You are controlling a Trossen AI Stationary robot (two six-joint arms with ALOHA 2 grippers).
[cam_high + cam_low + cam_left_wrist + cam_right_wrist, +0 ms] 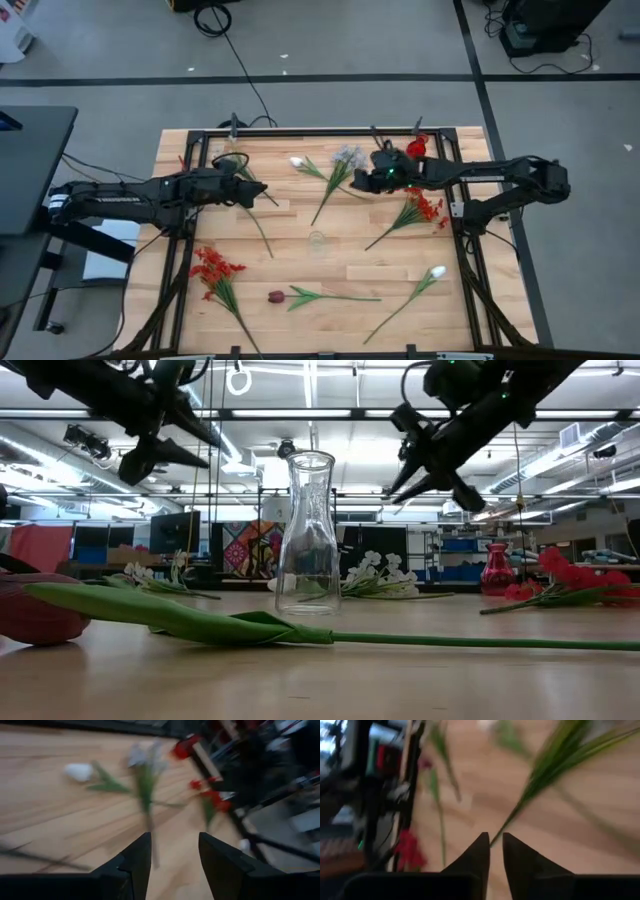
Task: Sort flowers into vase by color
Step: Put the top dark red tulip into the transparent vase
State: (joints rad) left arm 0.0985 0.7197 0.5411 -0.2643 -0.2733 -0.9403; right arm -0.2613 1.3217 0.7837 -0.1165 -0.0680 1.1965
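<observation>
overhead looks straight down; low camera level, close behind clear vase (306,532).

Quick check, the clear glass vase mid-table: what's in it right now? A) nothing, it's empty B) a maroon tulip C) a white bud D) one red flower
A: in the low view the clear glass carafe-shaped vase stands upright with no stem inside, and in the high view the red cluster flowers, white bud and dark maroon tulip all lie flat on the wooden table.
</observation>
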